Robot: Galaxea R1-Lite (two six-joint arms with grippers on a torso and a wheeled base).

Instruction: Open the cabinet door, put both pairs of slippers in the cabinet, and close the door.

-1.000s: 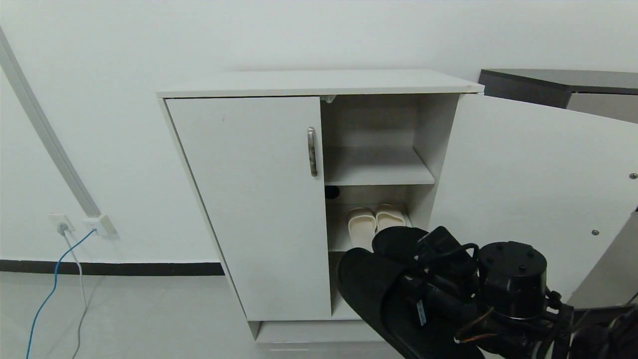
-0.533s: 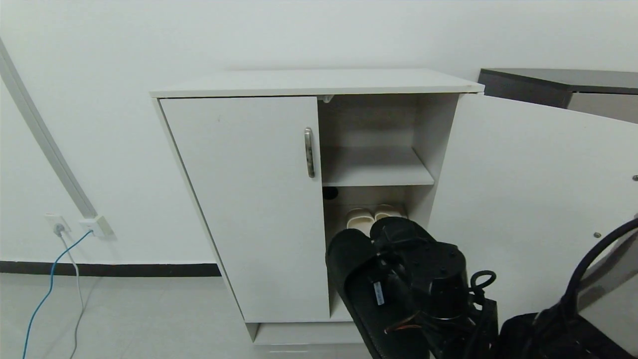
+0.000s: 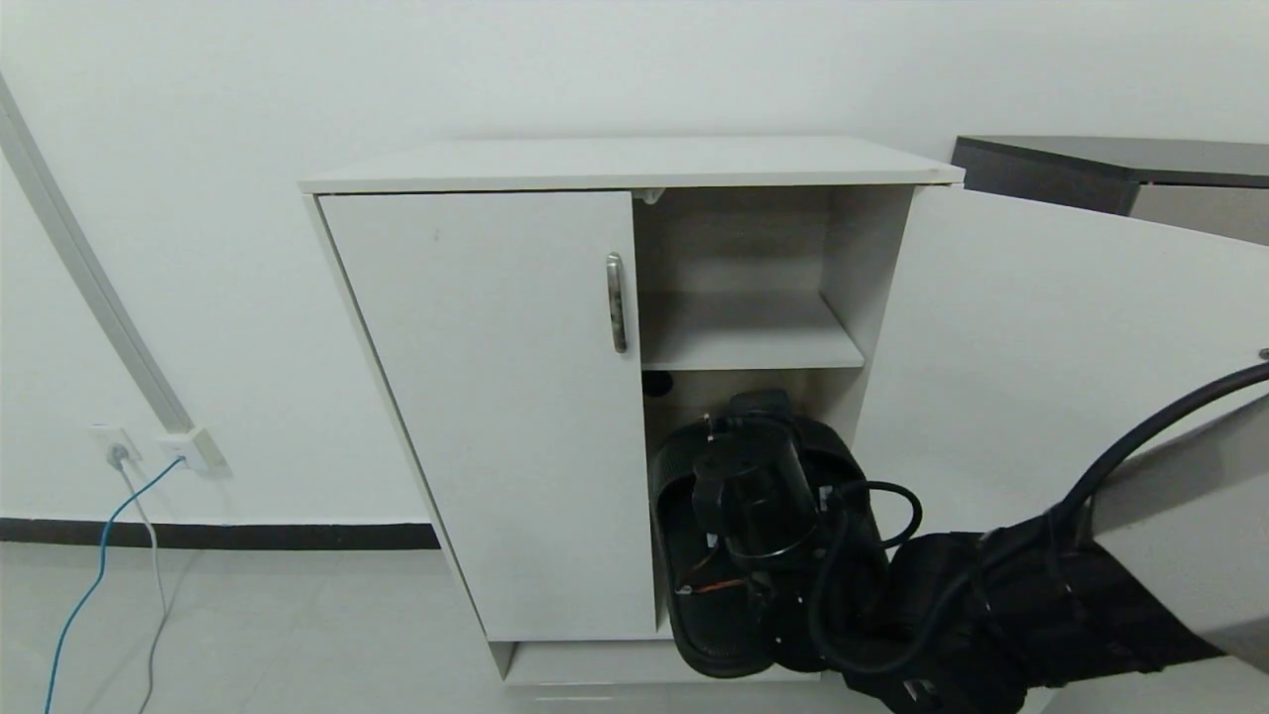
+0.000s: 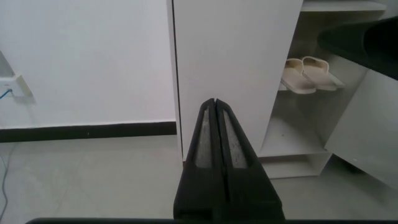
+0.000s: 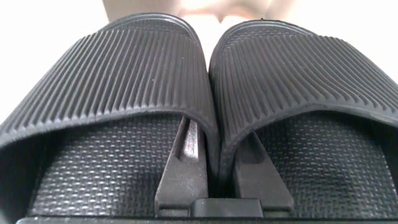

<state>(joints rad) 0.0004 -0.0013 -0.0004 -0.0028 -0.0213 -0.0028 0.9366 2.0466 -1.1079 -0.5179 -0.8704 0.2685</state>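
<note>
The white cabinet (image 3: 476, 397) has its left door shut and its right door (image 3: 1041, 337) swung open. My right gripper (image 5: 217, 171) is shut on the pair of black slippers (image 5: 205, 81), pinching their inner edges together. In the head view the black slippers (image 3: 706, 620) are held toe-up in front of the lower opening, below the upper shelf (image 3: 744, 332). A pair of white slippers (image 4: 308, 73) lies on the middle shelf. My left gripper (image 4: 214, 109) is shut on nothing, low in front of the closed left door (image 4: 230, 62).
The closed door carries a metal handle (image 3: 616, 302). The cabinet's bottom shelf (image 4: 292, 134) is bare. A dark counter (image 3: 1110, 164) stands behind the open door. A wall socket with cables (image 3: 124, 446) is at the left, above the tiled floor (image 4: 93, 174).
My right arm has pushed forward, carrying the black slippers toward the cabinet's lower opening. It now covers the white slippers in the head view.
</note>
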